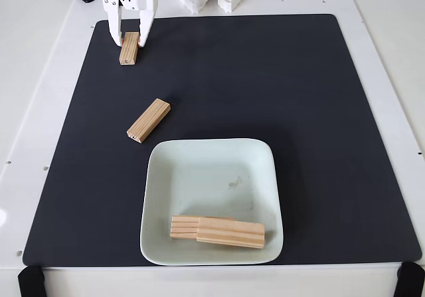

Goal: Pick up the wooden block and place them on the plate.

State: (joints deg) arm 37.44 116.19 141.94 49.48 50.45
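I'm working thru the blocks, approx halfway by my count. Two wooden blocks are already lying on the plate (211, 157), near its front edge in the fixed view: one grooved bar (184, 226) partly tucked under or behind a second bar (231, 233), the two touching and overlapping. That part I'm judging as done.

Two are still waiting on the black mat (265, 98). One block (148, 120) is lying at a diagonal, just beyond the plate's upper left corner, not touching the rim. The other block (129, 48) is sitting near the mat's top left corner, and that's the one I'm dealing w/ right now.

My pincer (130, 41) is hanging over that far block, fingers spread apart and straddling its upper end, one finger on each side. I can't tell for sure whether the tips are touching the wood yet; looks like they're bracketing it, not squeezing. The block seems to be resting flat on the mat, so I'm reckoning it's not lifted.

So what's left, imo: clamping this block, carrying it across to the plate, then the diagonal one. There's plenty of bare plate above the two stacked bars, so room isn't looking like an issue.
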